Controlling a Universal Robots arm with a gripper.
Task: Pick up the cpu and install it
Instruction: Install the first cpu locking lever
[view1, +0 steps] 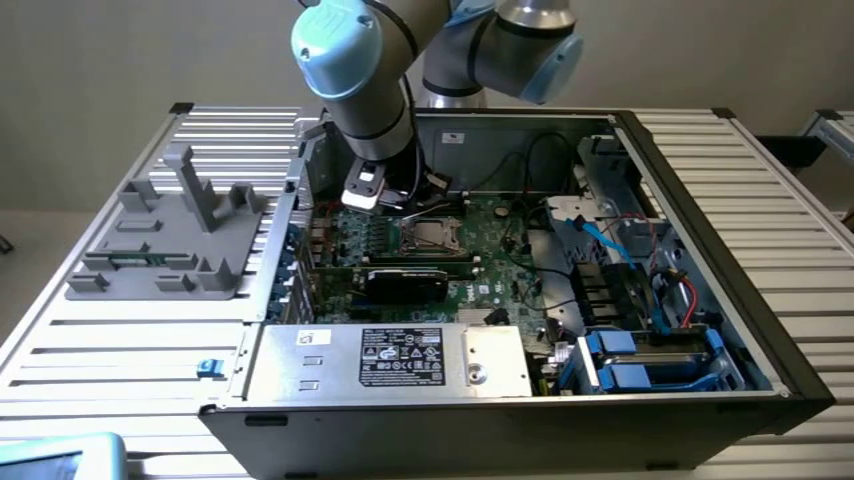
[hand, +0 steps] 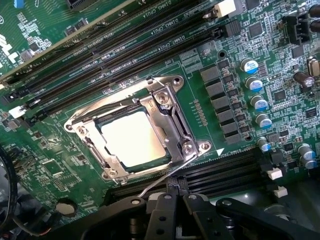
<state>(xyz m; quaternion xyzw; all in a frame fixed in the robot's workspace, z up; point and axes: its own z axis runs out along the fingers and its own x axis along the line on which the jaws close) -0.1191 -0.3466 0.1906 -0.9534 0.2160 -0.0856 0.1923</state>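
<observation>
Closest in the wrist view, the claw has its black fingers pressed together with nothing visibly clamped between them. It hangs low over the motherboard. Just beyond its tips lies the free end of the thin wire lever, which rises at a slant instead of lying flat; whether the tips touch it cannot be told. Past the lever is the socket frame, its metal plate folded down. The cpu sits flat in the frame's window, a pale square lined up with the opening. By the look of it, the picking and placing are over and the step in hand is locking the chip in. The next move calls for a steady push on a springy, narrow wire that could slip off closed fingertips, with no sideways load on the frame. Farther on run the long memory slots. In the exterior view the socket lies toward the back wall of the open computer case, which rests on the slatted counter.
</observation>
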